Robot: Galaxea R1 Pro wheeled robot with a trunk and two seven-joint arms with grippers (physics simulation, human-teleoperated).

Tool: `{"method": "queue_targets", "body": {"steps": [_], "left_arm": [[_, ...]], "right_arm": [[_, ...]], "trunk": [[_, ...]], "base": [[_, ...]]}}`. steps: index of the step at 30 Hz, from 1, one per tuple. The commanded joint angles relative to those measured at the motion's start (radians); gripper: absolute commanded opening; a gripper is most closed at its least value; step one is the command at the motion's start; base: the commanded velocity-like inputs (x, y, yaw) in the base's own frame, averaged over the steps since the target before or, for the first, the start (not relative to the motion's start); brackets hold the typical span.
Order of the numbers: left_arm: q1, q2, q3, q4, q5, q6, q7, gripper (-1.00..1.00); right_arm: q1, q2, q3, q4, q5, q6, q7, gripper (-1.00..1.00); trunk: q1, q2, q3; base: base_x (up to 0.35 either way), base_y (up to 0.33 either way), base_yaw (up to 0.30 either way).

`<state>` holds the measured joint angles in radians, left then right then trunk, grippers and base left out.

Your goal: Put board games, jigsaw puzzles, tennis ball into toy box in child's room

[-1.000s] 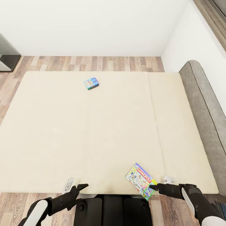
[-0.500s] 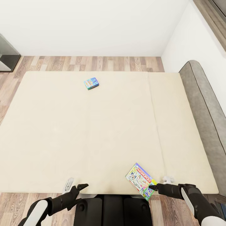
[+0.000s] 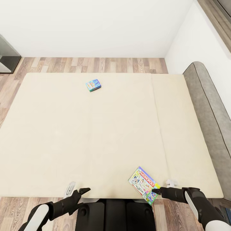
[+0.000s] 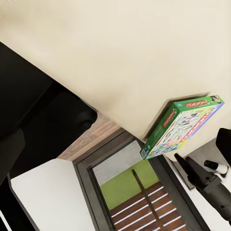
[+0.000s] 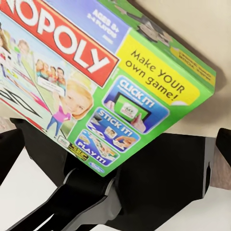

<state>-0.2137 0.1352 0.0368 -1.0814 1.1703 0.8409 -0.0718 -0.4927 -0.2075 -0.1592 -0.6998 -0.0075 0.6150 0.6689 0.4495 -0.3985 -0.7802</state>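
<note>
The bed (image 3: 96, 134) with its plain beige mattress spreads out below me in the head view. A small blue board game (image 3: 93, 85) lies flat on its far side. The green-edged Monopoly board game (image 3: 143, 185) (image 5: 96, 77) lies at the near edge, one corner hanging over the side (image 4: 180, 125). My right gripper (image 3: 156, 191) is open, its tips at that overhanging corner. My left gripper (image 3: 84, 190) is open and holds nothing, low at the bed's near edge, well left of the Monopoly box. The table, the toy box, the jigsaw puzzles and the tennis ball are out of view.
A grey padded headboard (image 3: 205, 106) runs along the bed's right side against a white wall. Wood-plank floor (image 3: 96, 64) shows beyond the bed, with a dark cabinet (image 3: 7, 56) at the far left. My black base (image 3: 115, 213) stands against the bed's near edge.
</note>
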Motion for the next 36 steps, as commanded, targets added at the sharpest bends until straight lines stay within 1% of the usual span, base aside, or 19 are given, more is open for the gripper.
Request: {"method": "queue_targets", "body": {"steps": [1, 17, 22, 24, 36], "left_arm": [[0.000, 0.000, 0.002, 0.000, -0.006, 0.005, -0.006, 1.00], [0.000, 0.000, 0.002, 0.000, -0.006, 0.005, -0.006, 1.00], [0.000, 0.000, 0.002, 0.000, -0.006, 0.005, -0.006, 1.00], [0.000, 0.000, 0.002, 0.000, -0.006, 0.005, -0.006, 1.00], [0.000, 0.000, 0.002, 0.000, -0.006, 0.005, -0.006, 1.00]], "right_arm": [[-0.001, 0.000, -0.003, -0.001, -0.001, 0.008, 0.003, 1.00], [-0.016, 0.002, -0.002, -0.002, -0.002, 0.008, 0.002, 1.00], [-0.021, 0.009, -0.002, -0.002, -0.002, 0.008, 0.002, 1.00], [-0.025, 0.016, -0.002, -0.002, -0.002, 0.008, 0.002, 1.00], [-0.032, 0.033, -0.002, -0.003, -0.002, 0.008, 0.001, 1.00]], "trunk": [[0.001, -0.001, -0.001], [0.001, -0.001, -0.001], [0.001, -0.001, -0.001], [0.001, -0.001, -0.001], [0.001, -0.001, -0.001]], "base": [[0.000, 0.000, 0.000], [0.000, 0.000, 0.000], [0.000, 0.000, 0.000], [0.000, 0.000, 0.000], [0.000, 0.000, 0.000]]}}
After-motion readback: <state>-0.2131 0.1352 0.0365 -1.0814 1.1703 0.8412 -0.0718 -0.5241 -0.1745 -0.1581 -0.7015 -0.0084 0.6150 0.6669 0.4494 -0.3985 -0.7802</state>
